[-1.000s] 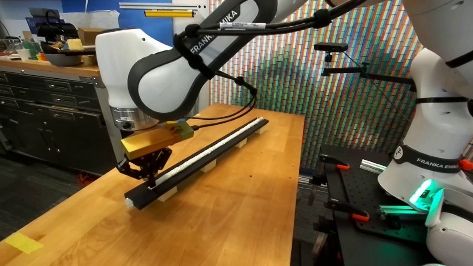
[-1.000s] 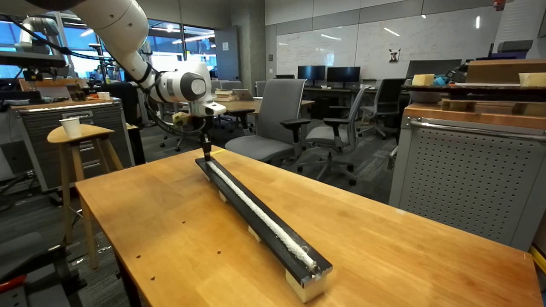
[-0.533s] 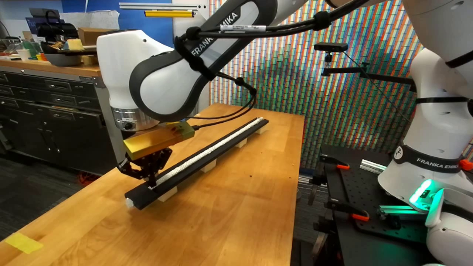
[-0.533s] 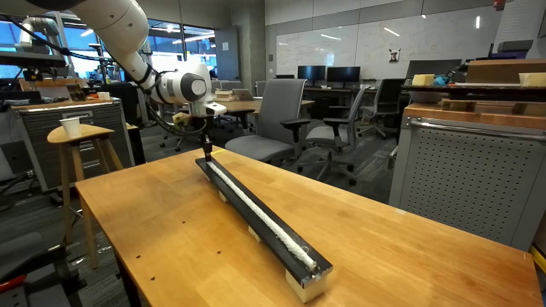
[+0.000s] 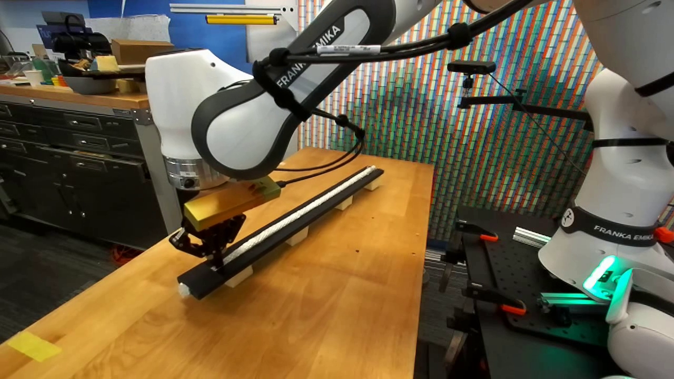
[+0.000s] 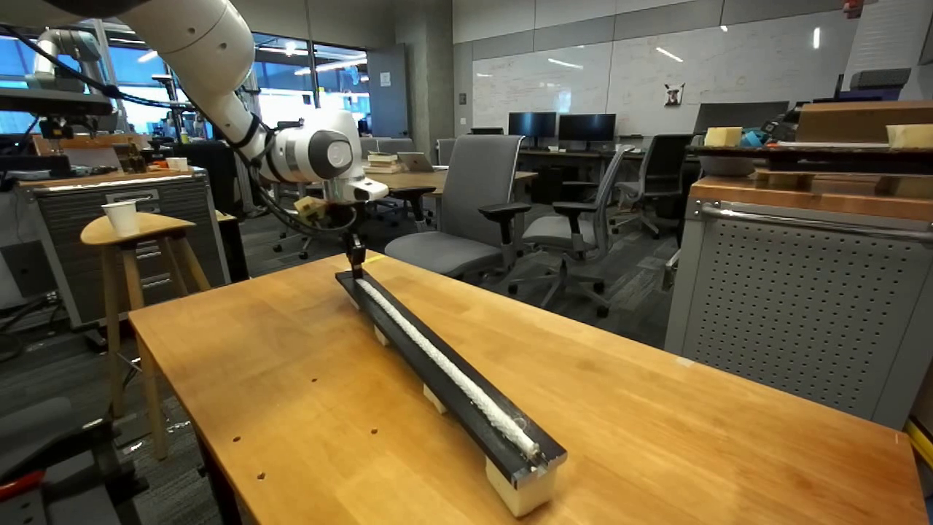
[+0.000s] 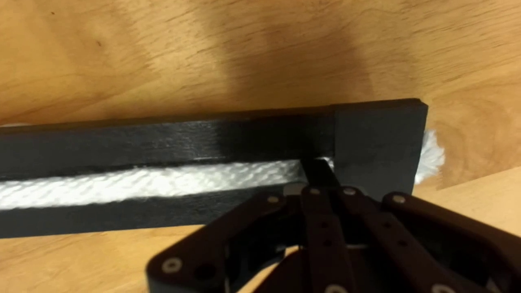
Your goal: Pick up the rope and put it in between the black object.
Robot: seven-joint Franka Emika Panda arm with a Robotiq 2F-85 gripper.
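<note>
The rope [image 7: 150, 183] is bright white with a tight braided weave, and you can see the little slanted strands really well in the wrist view. It's lying in the lengthwise groove of the black object [image 7: 171, 140], basically straight, running from 9 o'clock toward 3 o'clock there. On the 3 o'clock side it's lost from view at a flat black section [image 7: 376, 140], and just past that a frayed white tuft [image 7: 430, 156] pokes out, all loose fibres. In an exterior view the rope [image 6: 446, 366] goes from 11 o'clock down to 5 o'clock, kinda fuzzy looking, and its 5 o'clock end stops just short of the end of the black object. That's propped on pale wooden blocks [image 6: 521, 492] on the wooden surface [image 6: 291, 379]. The gripper [image 7: 318, 171] has its fingers together, tips pointing down into the groove right beside the flat black section. Can't tell if they're pressing on the rope.
</note>
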